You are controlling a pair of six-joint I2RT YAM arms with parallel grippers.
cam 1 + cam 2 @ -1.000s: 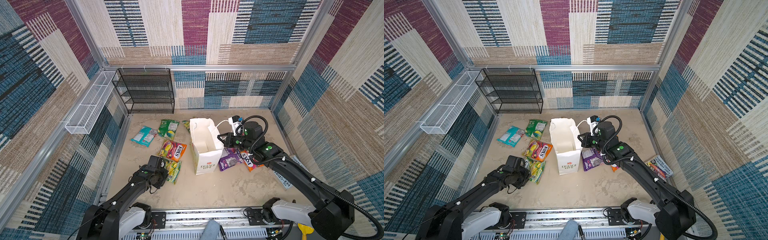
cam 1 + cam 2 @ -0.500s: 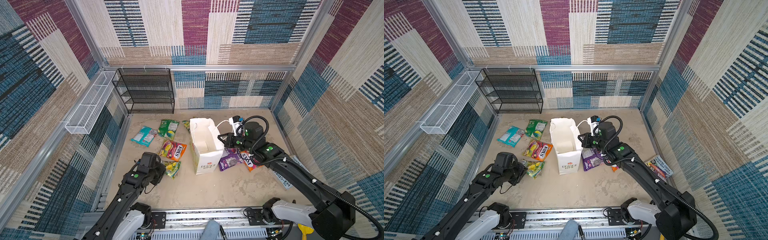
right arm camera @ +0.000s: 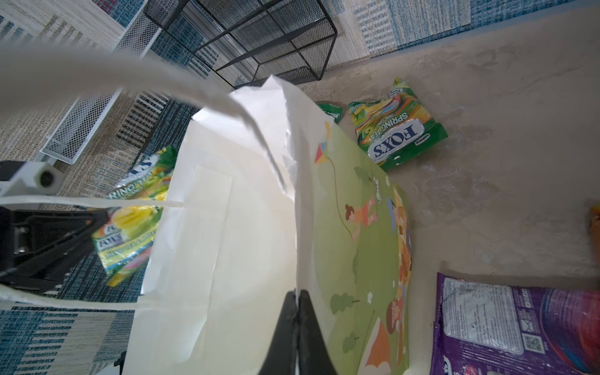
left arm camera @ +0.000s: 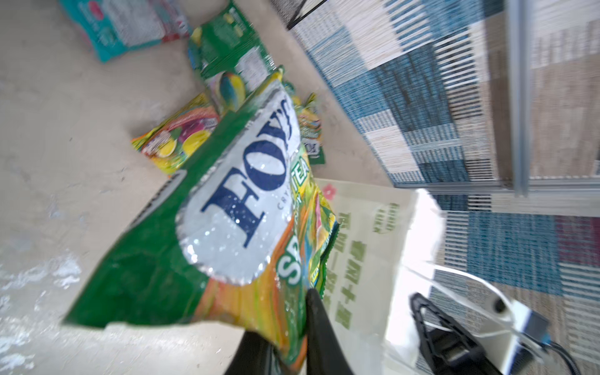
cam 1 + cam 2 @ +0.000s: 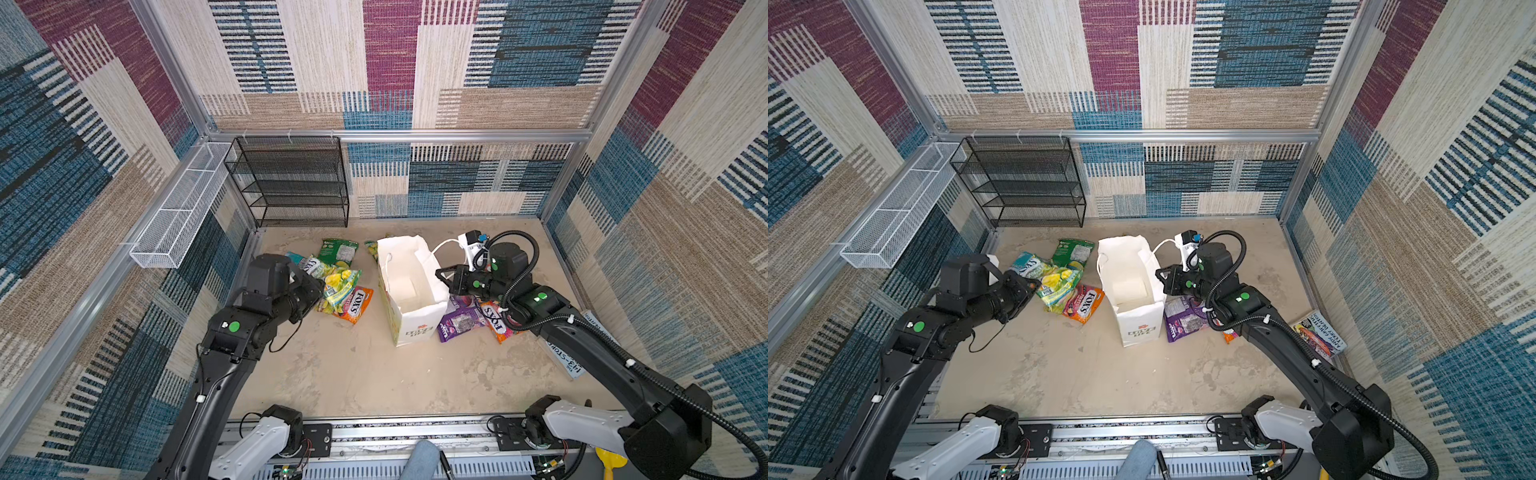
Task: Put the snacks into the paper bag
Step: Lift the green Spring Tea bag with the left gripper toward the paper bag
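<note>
Lifting clear of the floor, the left gripper (image 5: pixel 316 289) now carries the green-yellow Fox's Spring Tea packet (image 4: pixel 227 201), its jaws narrow on one corner. A second ago it was low at the front left, down on that packet. The packet hangs above the orange-pink Fox's packet (image 5: pixel 353 305), left of the white paper bag (image 5: pixel 415 328) and not yet over its mouth. The right gripper (image 3: pixel 297 293) has not moved. It is clamped tight on the bag's rim, holding the bag upright and open.

A first drop looks close, since the bag appears empty. The teal packet (image 5: pixel 305 264), the green packet (image 5: pixel 337 251) and the purple packet (image 5: pixel 461 320) lie on the floor (image 5: pixel 374 374), which is beige, scuffed and blotchy. The walls are patchwork weave in blue, maroon and beige. A black mesh rack (image 5: pixel 291 183) stands at the back, and a white wire basket (image 5: pixel 178 208) hangs on the left wall.
</note>
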